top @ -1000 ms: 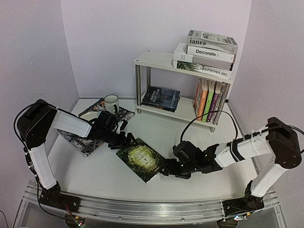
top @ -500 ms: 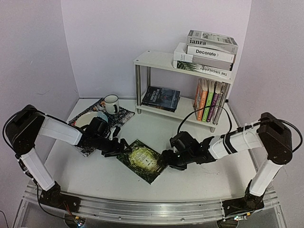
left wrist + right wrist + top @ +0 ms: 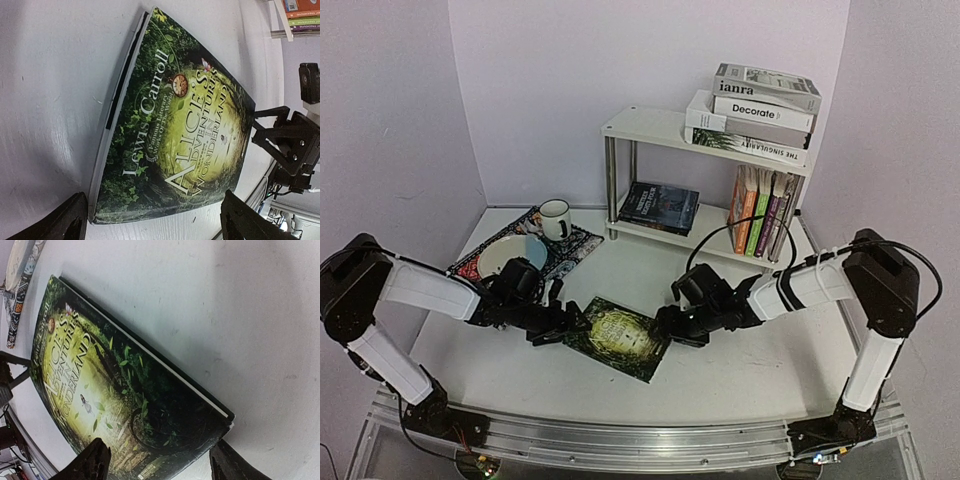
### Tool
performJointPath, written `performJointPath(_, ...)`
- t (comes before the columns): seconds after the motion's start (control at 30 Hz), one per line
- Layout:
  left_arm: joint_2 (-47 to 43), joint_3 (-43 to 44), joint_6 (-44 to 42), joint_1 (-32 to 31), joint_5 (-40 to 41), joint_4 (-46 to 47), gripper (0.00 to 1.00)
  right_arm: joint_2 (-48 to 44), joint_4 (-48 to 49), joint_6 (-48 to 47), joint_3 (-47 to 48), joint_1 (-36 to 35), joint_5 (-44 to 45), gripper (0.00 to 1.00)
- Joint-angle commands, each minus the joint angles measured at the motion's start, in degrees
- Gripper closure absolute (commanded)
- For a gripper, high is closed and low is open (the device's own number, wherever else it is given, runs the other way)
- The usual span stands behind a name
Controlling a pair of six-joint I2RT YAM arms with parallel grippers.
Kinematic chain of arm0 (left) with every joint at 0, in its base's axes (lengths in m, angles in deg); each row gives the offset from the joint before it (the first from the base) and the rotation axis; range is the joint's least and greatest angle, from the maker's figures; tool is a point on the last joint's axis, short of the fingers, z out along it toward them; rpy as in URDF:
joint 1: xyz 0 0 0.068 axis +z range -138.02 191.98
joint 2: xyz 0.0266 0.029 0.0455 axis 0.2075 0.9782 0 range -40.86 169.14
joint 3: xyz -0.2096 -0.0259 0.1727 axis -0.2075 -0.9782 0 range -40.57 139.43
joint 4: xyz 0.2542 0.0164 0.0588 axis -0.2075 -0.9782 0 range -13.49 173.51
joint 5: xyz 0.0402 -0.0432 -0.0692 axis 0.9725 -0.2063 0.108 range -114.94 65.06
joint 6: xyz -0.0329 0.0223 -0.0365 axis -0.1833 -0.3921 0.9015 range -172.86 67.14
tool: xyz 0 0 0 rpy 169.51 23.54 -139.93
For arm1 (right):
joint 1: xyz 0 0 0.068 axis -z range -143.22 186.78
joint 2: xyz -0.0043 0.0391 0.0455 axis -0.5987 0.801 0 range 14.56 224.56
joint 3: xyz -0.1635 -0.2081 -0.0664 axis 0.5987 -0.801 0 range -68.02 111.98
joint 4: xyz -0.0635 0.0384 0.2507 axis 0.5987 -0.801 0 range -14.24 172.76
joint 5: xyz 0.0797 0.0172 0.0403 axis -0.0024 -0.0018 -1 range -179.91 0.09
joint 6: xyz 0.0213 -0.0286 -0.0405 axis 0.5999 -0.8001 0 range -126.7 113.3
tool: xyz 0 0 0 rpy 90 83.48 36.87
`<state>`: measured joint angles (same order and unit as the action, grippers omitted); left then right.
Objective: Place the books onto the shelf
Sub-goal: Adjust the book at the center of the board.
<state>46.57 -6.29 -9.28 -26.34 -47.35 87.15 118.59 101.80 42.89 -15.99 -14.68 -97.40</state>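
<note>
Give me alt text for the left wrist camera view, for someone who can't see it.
A green book, Alice's Adventures in Wonderland by Lewis Carroll, lies flat on the white table between the open fingers of the left gripper. The right gripper sits at its far edge.

On the white table (image 3: 620,270) lie a green book (image 3: 618,338) and a mat (image 3: 575,245) with a plate (image 3: 510,258) and mug (image 3: 556,218), and a shelf (image 3: 645,127) stands at the back. Four books (image 3: 755,115) are piled on its top board; below, a dark book (image 3: 660,207) lies flat near standing books (image 3: 762,212).
</note>
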Motion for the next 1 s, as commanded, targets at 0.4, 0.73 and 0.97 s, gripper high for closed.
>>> performJointPath(0.4, -10.9, 0.4, -2.5, -0.9, 10.8, -11.8, 0.05, -8.4, -12.8, -11.7, -0.4, 0.0, 6.6, 0.2)
performJointPath(0.73, -4.5, 1.4, -2.9, -0.9, 4.5, -7.8, 0.18, -8.4, -5.8, -4.0, -5.4, -3.0, 0.8, 0.23)
performJointPath(0.97, 0.0, 3.7, -3.6, -0.9, 0.7, -4.7, 0.33, -6.0, 1.2, 0.9, -6.8, -3.6, -1.0, 0.31)
